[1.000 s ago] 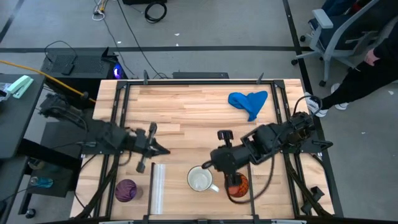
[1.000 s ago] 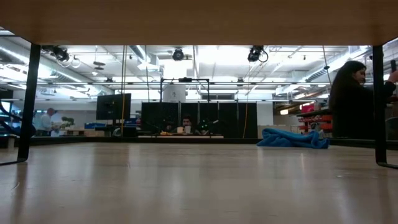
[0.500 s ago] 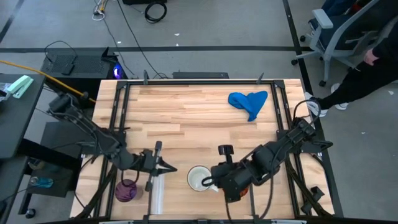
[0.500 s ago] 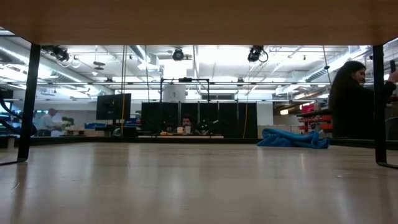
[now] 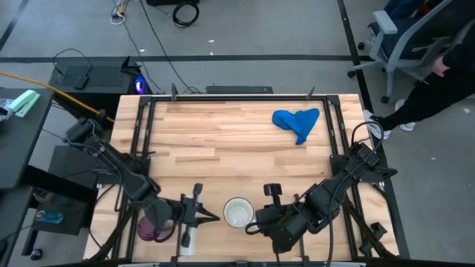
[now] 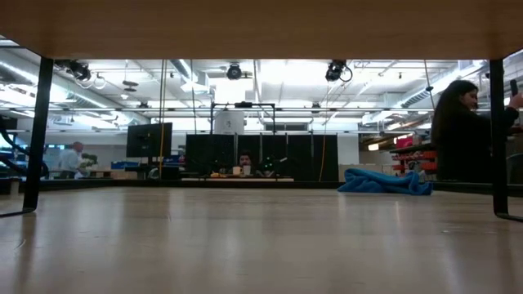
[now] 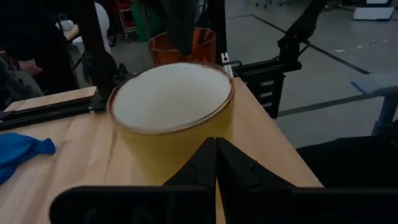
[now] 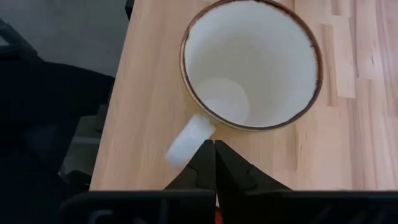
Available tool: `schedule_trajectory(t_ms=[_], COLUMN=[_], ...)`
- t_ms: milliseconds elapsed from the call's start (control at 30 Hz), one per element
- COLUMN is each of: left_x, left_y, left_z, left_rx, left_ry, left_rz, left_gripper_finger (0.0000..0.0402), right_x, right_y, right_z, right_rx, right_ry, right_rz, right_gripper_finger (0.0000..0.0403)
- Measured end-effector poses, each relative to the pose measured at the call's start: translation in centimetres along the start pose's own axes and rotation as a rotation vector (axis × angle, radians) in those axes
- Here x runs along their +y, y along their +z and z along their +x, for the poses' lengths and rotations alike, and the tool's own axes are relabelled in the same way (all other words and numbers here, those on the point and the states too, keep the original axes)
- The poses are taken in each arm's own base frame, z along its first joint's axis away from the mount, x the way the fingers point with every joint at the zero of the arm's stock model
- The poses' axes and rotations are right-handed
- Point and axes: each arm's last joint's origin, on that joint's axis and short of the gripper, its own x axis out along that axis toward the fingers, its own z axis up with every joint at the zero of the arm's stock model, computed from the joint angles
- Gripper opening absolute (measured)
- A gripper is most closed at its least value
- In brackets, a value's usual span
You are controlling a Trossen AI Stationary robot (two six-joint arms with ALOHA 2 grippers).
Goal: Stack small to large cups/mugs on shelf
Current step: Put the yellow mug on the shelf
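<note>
White handled ceramic mug [image 5: 238, 212] at near table edge between 2 grippers; right gripper [image 8: 214, 155] clenched empty by handle, left gripper [image 7: 216, 158] clenched empty beside mug.

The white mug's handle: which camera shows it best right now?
Right wrist view: the white mug is in the upper middle of the frame and its handle shows just beyond the shut right gripper. High view hides the handle; left wrist shows only its wall; low view shows none.

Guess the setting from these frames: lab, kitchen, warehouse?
Likely a robotics lab or workshop: a framed wooden table on bare concrete, monitor racks under ceiling strip lights, and a person at another bench.
</note>
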Motion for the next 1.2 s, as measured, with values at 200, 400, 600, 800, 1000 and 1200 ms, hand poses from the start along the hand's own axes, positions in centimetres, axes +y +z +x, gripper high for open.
schedule_trajectory(t_ms=[200,400,600,800,1000,1200], left_x=[-0.4,-0.2,-0.2,-0.2,-0.2,0.3], left_y=[0.5,0.6,0.5,0.5,0.4,0.4], left_z=[0.6,0.6,0.6,0.6,0.6,0.9], left_rx=[0.015,0.018,0.018,0.023,0.031,0.037], left_ry=[0.011,0.032,0.033,0.042,0.044,0.059], left_rz=[0.009,-0.019,-0.026,-0.042,-0.04,-0.067], left_gripper_finger=[0.001,0.0017,0.0007,0.0024,0.0009,0.0014], right_x=[0.3,0.3,-0.5,-1.1,-1.1,-0.9], right_y=[-0.2,-0.1,0.3,0.4,0.2,-0.2], right_z=[-0.1,-0.1,0.4,1.5,1.4,2.6], right_rx=[-0.004,-0.003,0.008,0.058,0.082,0.125], right_ry=[-0.001,-0.001,-0.01,-0.001,0.012,0.021], right_rz=[0.008,0.02,0.041,0.059,0.095,0.101], right_gripper_finger=[0.0002,0.0001,0.0,0.0,0.0,0.0])
